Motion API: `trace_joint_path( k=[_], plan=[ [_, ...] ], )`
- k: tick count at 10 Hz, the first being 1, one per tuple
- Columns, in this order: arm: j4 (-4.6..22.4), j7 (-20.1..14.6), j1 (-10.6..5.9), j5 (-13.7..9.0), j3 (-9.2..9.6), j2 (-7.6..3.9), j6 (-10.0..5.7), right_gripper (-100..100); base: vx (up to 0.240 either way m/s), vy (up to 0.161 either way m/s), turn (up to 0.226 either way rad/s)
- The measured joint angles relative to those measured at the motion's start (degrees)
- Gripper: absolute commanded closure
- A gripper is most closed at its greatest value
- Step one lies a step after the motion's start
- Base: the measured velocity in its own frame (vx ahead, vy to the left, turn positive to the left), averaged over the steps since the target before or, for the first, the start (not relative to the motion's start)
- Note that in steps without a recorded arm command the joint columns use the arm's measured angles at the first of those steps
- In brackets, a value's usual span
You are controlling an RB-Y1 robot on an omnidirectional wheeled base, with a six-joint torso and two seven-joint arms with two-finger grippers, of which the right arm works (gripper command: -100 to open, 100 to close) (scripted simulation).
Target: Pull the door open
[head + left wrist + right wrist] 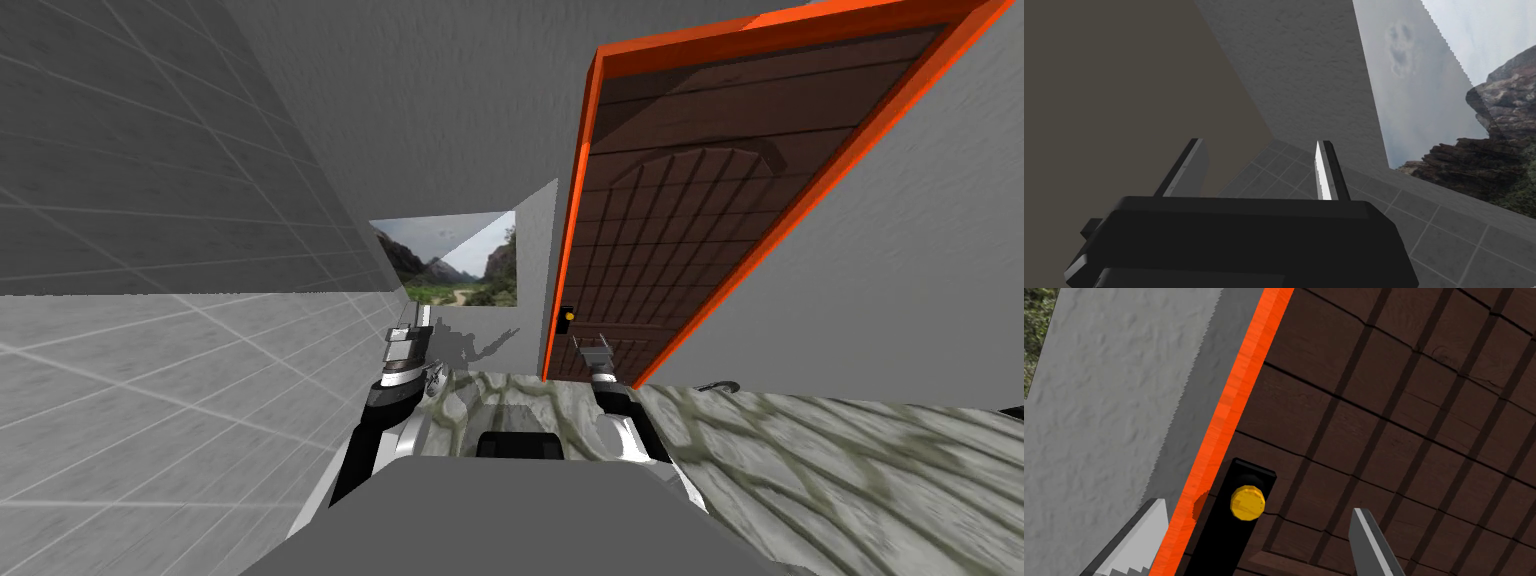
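The right arm [612, 400], white and grey with dark joints, reaches forward and slightly up from beside the chest, wrist in line with the forearm. The right jaws at its tip stand wide apart, their two thin, light grey, blade-like fingers [1369, 543] rising from the dark box at the wrist. The left arm [385, 400] is raised well apart from the right, bent at the elbow with its forearm pointing forward and up, and the left jaws are likewise parted, their two pale fingers [1324, 170] standing straight and clear of each other.
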Motion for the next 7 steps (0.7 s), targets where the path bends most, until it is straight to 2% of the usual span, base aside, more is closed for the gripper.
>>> trace_joint_path(
  k=[1, 2, 3, 5, 7],
  plan=[
    [0.6, -1.4, -0.15, -1.9, 0.01, -0.46, 0.75, -100, 0.035, -0.045, 0.054],
    [1.6, -2.3, -0.62, -2.7, 0.05, -0.83, 1.00, -100, 0.029, -0.037, 0.073],
    [2.6, -3.0, -1.10, -3.7, 0.40, -0.65, 1.15, -100, 0.046, -0.043, 0.128],
    [5.3, -5.7, -2.03, -6.4, 0.86, -1.69, 1.44, -100, 0.062, -0.070, 0.112],
    [7.2, -7.9, -2.25, -8.9, 1.55, -2.18, 1.75, -100, 0.050, -0.078, 0.085]
  ],
)
